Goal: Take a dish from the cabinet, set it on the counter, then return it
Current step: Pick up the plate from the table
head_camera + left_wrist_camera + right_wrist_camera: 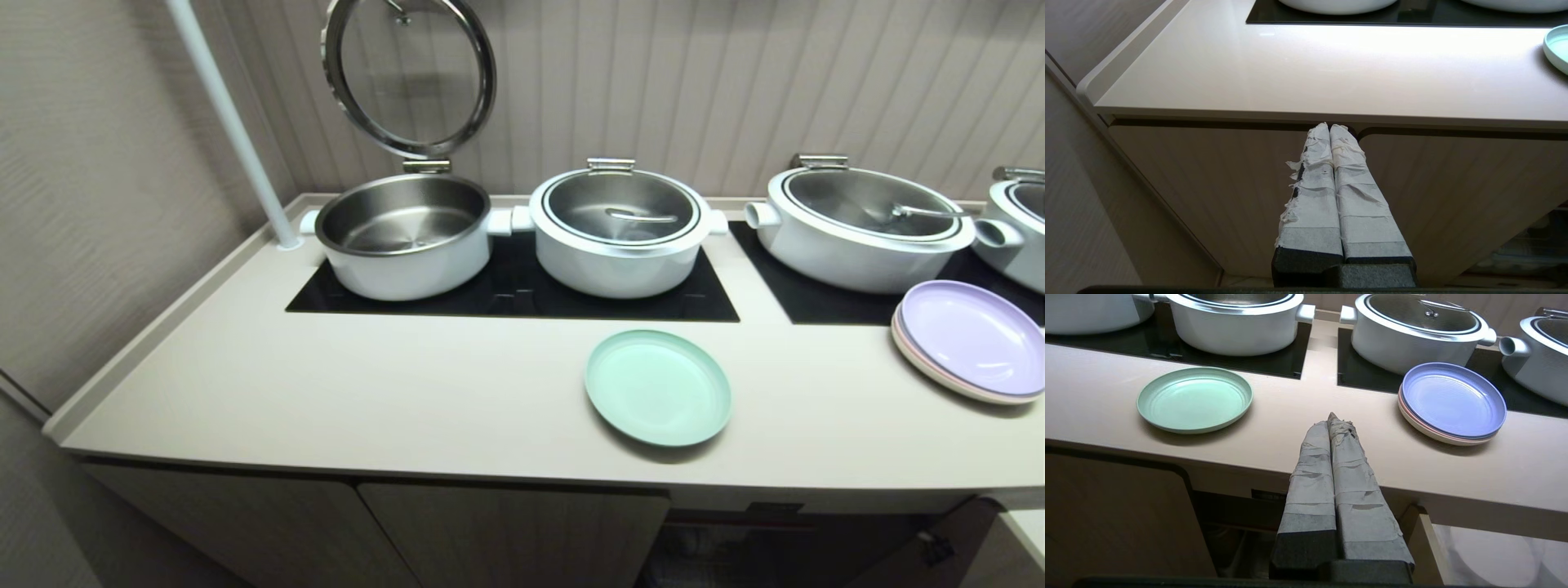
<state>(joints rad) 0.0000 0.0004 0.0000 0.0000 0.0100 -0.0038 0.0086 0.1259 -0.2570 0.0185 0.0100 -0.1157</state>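
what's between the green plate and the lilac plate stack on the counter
Nothing: only bare counter separates the mint-green dish from the lilac plate stack, clearest in the right wrist view.

left gripper (pixel 1329 127) taped fingers pressed together, empty, pointing level and forward, right gripper (pixel 1333 417) same, taped fingers closed flush, nothing held, neither arm visible in head view

Dish (pixel 657 387) on counter (pixel 326 384) before pots (pixel 620 229), plate stack (pixel 971 339) right
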